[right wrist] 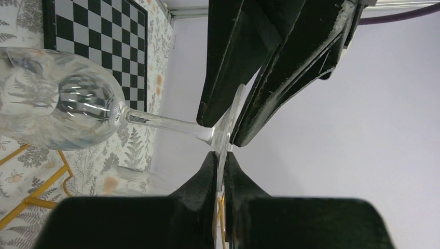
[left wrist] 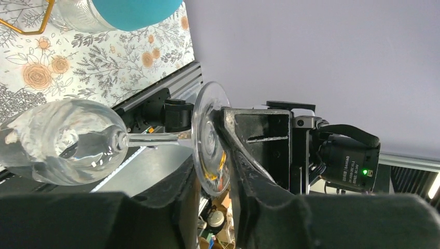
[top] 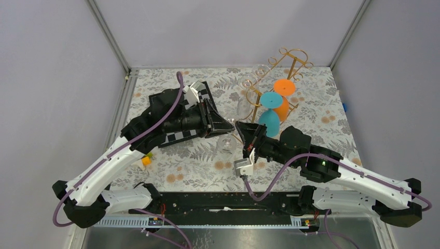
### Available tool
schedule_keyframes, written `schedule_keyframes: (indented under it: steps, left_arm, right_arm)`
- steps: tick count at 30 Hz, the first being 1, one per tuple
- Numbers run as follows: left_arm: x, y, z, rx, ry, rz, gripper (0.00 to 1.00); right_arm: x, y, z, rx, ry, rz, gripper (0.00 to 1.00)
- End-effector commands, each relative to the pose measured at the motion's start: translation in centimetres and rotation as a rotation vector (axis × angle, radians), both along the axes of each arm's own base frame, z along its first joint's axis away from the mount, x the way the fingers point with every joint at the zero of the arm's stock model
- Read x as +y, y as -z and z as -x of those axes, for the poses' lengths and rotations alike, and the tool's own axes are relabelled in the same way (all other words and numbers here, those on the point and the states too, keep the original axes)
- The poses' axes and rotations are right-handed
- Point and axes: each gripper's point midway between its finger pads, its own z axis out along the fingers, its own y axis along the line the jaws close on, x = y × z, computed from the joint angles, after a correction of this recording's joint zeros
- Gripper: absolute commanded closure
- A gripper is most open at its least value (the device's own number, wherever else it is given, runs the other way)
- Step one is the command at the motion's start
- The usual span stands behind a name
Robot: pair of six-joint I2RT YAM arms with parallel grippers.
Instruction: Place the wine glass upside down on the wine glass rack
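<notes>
Your right claw [right wrist: 220,162] is clamped on the foot of the upside-down wine glass [right wrist: 57,98], and your left claw [left wrist: 214,179] straddles that foot, though I cannot tell whether it grips, near the wine glass rack [top: 290,58], which holds an orange glass [top: 284,86] and a teal glass [top: 271,99].

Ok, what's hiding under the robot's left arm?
A black-and-white chessboard lies on the flowery cloth under the left arm. Only its checkered edges peek out. The arm covers its middle, so anything sitting there cannot be seen.
</notes>
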Motion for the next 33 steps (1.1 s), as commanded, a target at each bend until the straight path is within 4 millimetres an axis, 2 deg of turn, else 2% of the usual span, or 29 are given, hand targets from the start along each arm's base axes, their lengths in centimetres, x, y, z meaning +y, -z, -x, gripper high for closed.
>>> schedule_keyframes:
  steps: [1,16,24,33]
  left_arm:
    - [-0.2,-3.2,-0.2,-0.080,-0.004,0.099,0.75]
    - [0.4,-3.3,-0.6,-0.071,-0.076,0.172,0.68]
    - [0.4,-3.8,-0.8,-0.073,-0.091,0.227,0.75]
    - [0.4,-2.7,-1.7,-0.060,-0.125,0.205,0.77]
  right_arm:
    - [-0.4,-3.3,0.0,-0.082,0.017,-0.098,1.00]
    - [-0.4,-3.6,0.1,-0.125,0.009,-0.115,1.00]
    - [-0.3,-3.7,0.4,-0.133,-0.008,-0.120,1.00]
    - [-0.4,-4.0,0.6,-0.167,-0.021,-0.122,1.00]
